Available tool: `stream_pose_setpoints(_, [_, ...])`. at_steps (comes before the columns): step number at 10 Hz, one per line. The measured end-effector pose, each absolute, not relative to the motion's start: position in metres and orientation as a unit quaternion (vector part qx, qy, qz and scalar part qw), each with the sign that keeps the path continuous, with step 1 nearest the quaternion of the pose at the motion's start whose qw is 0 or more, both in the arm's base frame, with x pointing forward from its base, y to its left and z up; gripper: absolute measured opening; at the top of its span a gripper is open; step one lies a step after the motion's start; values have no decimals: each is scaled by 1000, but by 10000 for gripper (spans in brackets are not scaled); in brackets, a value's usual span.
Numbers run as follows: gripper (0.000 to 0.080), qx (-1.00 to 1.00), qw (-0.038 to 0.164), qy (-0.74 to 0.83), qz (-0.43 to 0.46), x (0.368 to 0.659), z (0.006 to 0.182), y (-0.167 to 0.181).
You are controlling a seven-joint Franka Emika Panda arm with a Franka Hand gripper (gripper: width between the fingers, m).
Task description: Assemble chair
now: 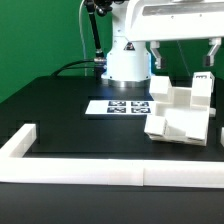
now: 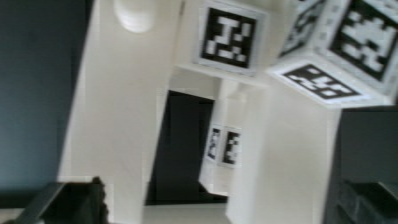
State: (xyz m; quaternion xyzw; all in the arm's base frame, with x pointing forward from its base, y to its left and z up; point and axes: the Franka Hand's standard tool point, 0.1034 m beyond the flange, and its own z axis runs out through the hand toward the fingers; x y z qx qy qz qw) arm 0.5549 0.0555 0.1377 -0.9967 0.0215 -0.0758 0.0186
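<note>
The chair [image 1: 180,112] is a chunky white assembly of panels and cube-ended pieces with small black-and-white tags, standing on the black table at the exterior view's right. My gripper [image 1: 185,64] hangs just above its top, with its two dark fingers [image 1: 157,60] spread wide. In the wrist view the chair's white panels and tagged cubes [image 2: 231,40] fill the frame, close up. My gripper [image 2: 214,214] shows only as dark fingertips [image 2: 71,203] at the frame's edge, on either side of a white panel [image 2: 125,120]. I see no contact with the panel.
The marker board [image 1: 122,106] lies flat in front of the robot base [image 1: 128,62]. A long low white border rail [image 1: 110,170] runs along the table's near edge and turns up at the exterior view's left.
</note>
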Motion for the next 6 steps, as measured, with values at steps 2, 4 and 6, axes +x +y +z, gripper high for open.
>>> stream_pose_setpoints(2, [649,-997,17,22,-76,560,136,55])
stream_pose_setpoints(4, [649,-997,13,22,-74,566,127,54])
stream_pose_setpoints(6, [649,-997,10,22,-74,572,123,53])
